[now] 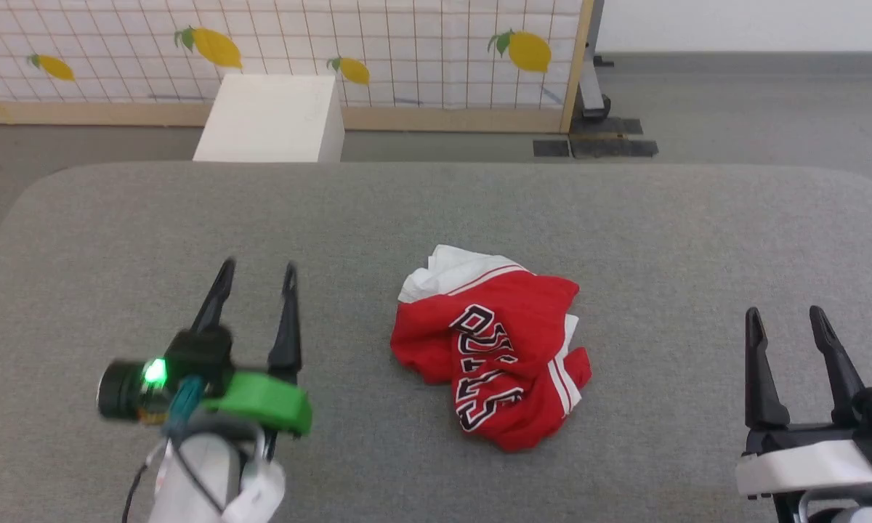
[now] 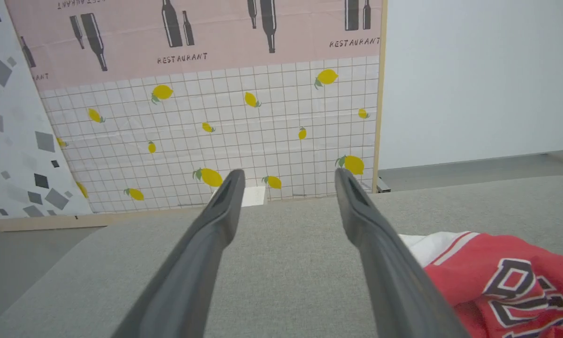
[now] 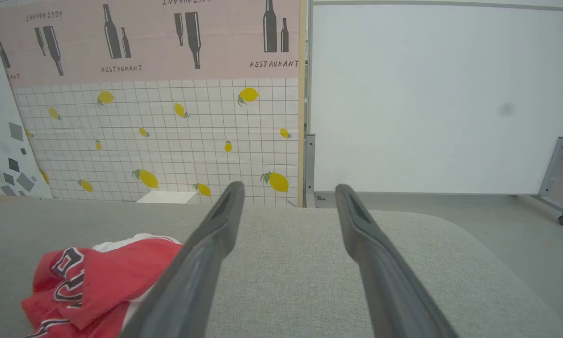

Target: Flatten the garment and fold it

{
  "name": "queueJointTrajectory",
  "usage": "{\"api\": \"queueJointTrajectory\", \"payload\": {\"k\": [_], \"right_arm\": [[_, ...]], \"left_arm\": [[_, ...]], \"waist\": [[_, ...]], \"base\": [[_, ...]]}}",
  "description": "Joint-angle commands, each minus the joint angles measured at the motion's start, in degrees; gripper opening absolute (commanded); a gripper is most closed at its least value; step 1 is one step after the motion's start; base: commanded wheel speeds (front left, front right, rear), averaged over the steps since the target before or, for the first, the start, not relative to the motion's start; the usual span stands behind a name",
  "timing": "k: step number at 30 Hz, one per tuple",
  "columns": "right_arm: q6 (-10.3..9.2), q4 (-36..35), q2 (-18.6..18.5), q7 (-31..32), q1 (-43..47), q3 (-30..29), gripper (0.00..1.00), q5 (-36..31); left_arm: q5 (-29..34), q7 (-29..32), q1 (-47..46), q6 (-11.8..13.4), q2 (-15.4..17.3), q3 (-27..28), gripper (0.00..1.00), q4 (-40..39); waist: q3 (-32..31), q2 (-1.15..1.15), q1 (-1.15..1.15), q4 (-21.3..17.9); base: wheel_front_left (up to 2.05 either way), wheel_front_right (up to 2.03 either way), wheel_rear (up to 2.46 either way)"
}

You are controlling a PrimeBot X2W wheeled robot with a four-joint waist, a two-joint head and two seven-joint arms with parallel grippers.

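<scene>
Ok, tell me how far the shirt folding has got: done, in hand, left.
Done: nothing yet; the garment lies crumpled in a heap on the grey table, lettering creased, white fabric bunched at its far side. In hand: nothing; the left gripper and right gripper are open, one on each side, apart from the cloth. Left: spreading it flat, then every fold.

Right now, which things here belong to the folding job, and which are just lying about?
Job: shirt, crumpled on the table; left pincer, right pincer, both open.
Lying about: white box, lemon screen, whiteboard.
</scene>
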Motion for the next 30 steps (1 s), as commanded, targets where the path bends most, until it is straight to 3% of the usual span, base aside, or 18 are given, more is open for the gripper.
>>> {"api": "queueJointTrajectory", "payload": {"k": [1, 8, 16, 22, 30], "right_arm": [[-0.09, -0.43, 0.02, -0.28, -1.3, 0.19, 1.0, -0.34], [-0.09, -1.09, 0.02, -0.28, -3.93, 0.2, 1.0, -1.24], [-0.09, -1.55, 0.02, -0.28, -8.08, 0.83, 1.0, -0.96], [-0.09, -1.48, 0.02, -0.28, -10.38, 1.44, 1.0, 0.06], [-0.09, -1.21, 0.02, -0.28, -12.46, 2.39, 1.0, 1.02]], "left_arm": [[1.28, -0.2, -3.25, -0.35, 0.66, -0.79, 1.0, 2.29], [3.64, 0.18, -20.83, -1.57, 0.9, -5.55, 1.0, 23.14], [-4.54, 12.4, -39.61, -3.57, 0.86, -10.65, 1.0, 44.7], [-16.31, 24.7, -46.57, -3.61, 3.03, -25.2, 1.0, 49.44], [-28.23, 38.2, -50.17, -3.62, 10.38, -41.84, 1.0, 47.8]], "waist": [[1.67, 0.0, 0.0, -0.91], [6.37, 0.0, 0.0, -2.45], [12.31, 0.0, 0.0, -6.13], [16.24, 0.0, 0.0, -8.78], [19.57, 0.0, 0.0, -11.83]], "base": [[0.0, 0.0, 0.0], [0.0, 0.0, 0.0], [0.0, 0.0, 0.0], [0.0, 0.0, 0.0], [0.0, 0.0, 0.0]]}}
